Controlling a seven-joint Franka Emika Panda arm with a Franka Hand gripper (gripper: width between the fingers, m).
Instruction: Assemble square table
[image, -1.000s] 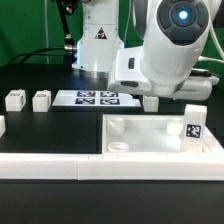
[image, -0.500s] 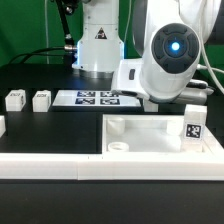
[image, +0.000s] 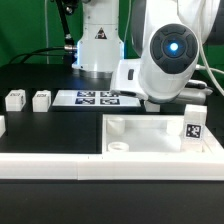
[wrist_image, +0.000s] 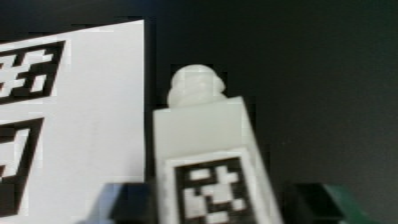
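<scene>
The square table top (image: 150, 121), a white tray with a raised rim, lies at the front right. One tagged leg block (image: 194, 127) stands in its right part. Two leg blocks (image: 15, 99) (image: 41, 99) lie at the exterior view's left. In the wrist view a fourth leg (wrist_image: 205, 140), tag facing the camera and peg end away, lies between the fingers of my gripper (wrist_image: 217, 205). Dark fingertips (wrist_image: 125, 205) flank it with gaps on both sides, so the gripper is open. In the exterior view the arm's white wrist (image: 165, 60) hides the gripper.
The marker board (image: 95, 98) lies behind the tray and shows beside the leg in the wrist view (wrist_image: 71, 120). A long white rail (image: 50, 167) runs along the front. The robot base (image: 97, 45) stands at the back.
The arm's wrist turned and shifted toward the exterior view's left and down over the leg behind the tray between one second and half a second ago. Since then it has held still.
</scene>
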